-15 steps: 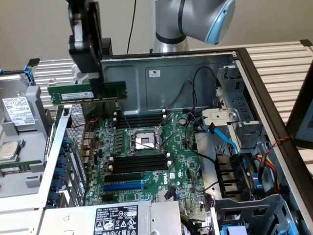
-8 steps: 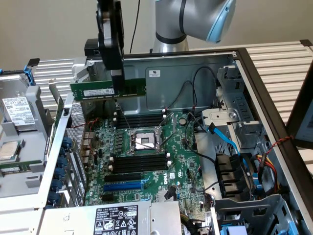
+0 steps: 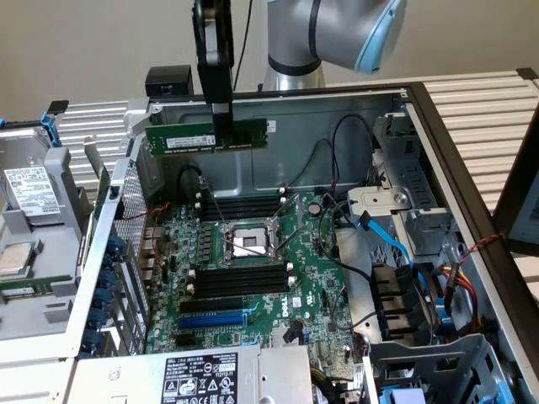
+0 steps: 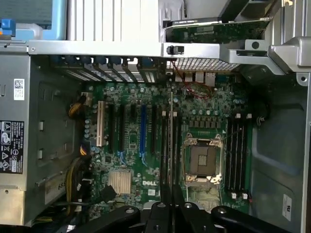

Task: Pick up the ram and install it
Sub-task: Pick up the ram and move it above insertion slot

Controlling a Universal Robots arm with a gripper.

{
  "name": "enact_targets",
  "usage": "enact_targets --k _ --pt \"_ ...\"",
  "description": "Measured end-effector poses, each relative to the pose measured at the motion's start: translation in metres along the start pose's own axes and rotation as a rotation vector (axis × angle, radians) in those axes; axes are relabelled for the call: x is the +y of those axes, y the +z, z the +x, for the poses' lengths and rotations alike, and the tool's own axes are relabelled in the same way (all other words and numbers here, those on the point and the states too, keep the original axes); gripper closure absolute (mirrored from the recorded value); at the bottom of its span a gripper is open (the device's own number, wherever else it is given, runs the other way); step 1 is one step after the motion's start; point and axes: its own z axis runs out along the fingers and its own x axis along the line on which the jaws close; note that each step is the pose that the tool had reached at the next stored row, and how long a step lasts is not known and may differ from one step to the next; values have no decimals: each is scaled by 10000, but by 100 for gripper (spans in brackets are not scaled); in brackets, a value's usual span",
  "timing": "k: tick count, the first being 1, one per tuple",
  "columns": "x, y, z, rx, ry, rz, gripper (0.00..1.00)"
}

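Robot hand grasping the green ram stick, held level high above the motherboard inside an open computer case

1 ram; 1 gripper; 1 motherboard

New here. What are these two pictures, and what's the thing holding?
A silver-grey robot arm works over an open metal computer case. The exterior view comes from a camera off the arm; the wrist view from one on its wrist, looking down past the black pincer. Inside the case lies a green motherboard with empty long black memory slots. The pincer is shut on a long thin green memory stick with a white label, held above the board, not yet slotted.
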Motion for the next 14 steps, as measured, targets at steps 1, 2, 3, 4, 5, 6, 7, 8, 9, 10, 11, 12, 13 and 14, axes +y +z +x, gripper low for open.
enact_targets --k 1,2,3,4,5,6,7,8,9,10,11,12,13,14 --pt "-6 11 -47 7 0 1 87" --pt "-8 20 -90 28 0 1 87" --pt "-8 27 -127 81 0 0 87" --pt "-8 32 -151 157 -1 1 87" --pt "-8 39 -166 227 -2 2 87" --pt "-8 47 -171 292 -1 2 87" --pt "-12 57 -173 335 -2 3 87" --pt "-16 72 -174 349 -4 2 87" --pt "-25 90 -174 349 -2 3 87" --pt "-35 106 -170 340 -2 3 87" --pt "-48 119 -165 322 -2 3 87" --pt "-59 130 -158 288 -1 2 87" --pt "-68 140 -145 239 -1 1 87" --pt "-72 153 -128 194 -1 1 87"
